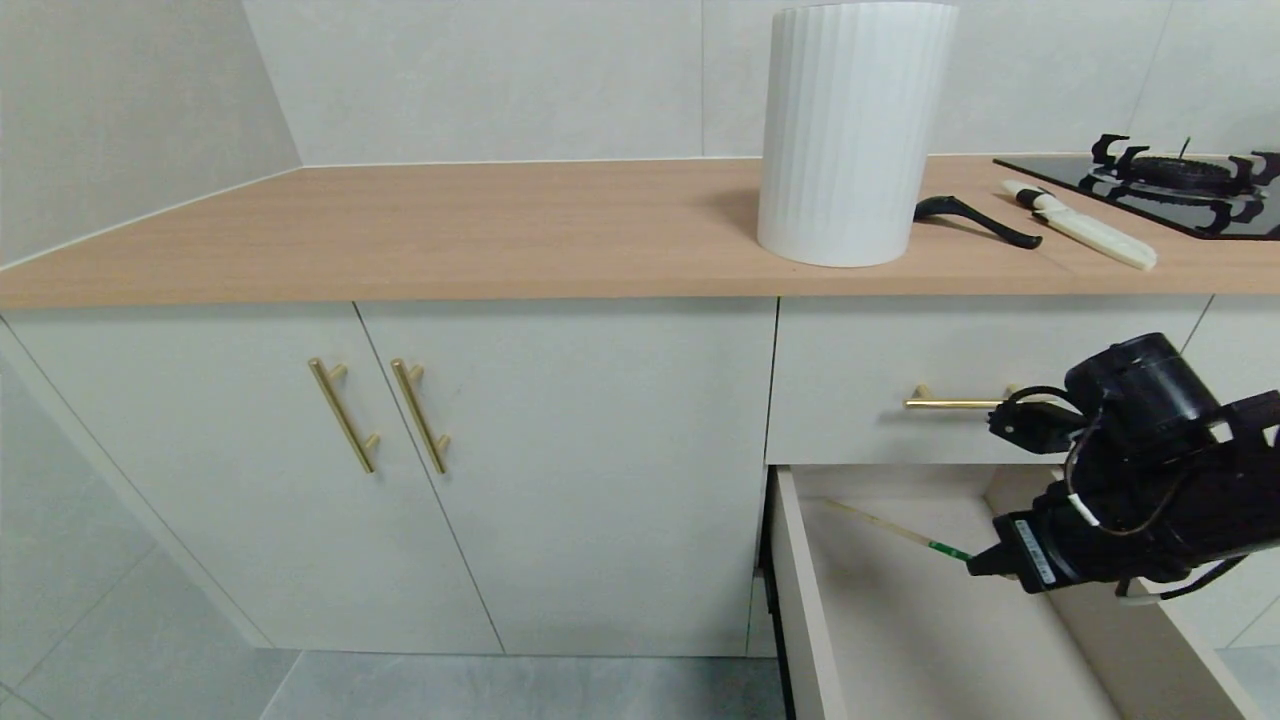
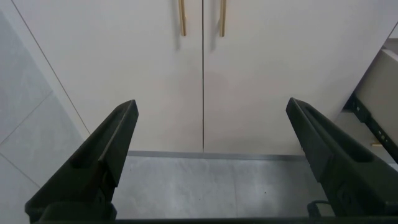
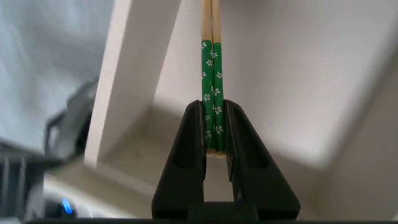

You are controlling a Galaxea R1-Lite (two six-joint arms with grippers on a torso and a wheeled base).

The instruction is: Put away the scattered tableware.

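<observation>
My right gripper (image 3: 213,109) is clamped tight on a pair of chopsticks (image 3: 211,62), with the two fingers pressing them side by side and almost no gap left. The grip sits on the green, flower-patterned end. The butts poke just past the back of the fingers, and the pale wooden shafts run straight out ahead of the fingertips.

From the head camera I see that gripper (image 1: 982,560) low on the right, inside the open drawer (image 1: 800,580) under the counter (image 1: 450,220). The chopsticks (image 1: 890,530) slant out of it toward the drawer's back left, above the pale drawer floor. I cannot tell whether their far tips touch the floor or hang just over it.

My left gripper (image 2: 211,109) is spread wide with nothing between its fingers. It faces the closed double cabinet doors (image 2: 124,50) and the grey floor tiles below them.

Up on the counter, to the right of a tall white ribbed container (image 1: 850,130), a black-handled utensil (image 1: 975,220) and a cream-coloured knife (image 1: 1080,225) lie near each other. Both are well apart from the right gripper. A black stove (image 1: 1180,185) sits beyond them at the counter's right end.
</observation>
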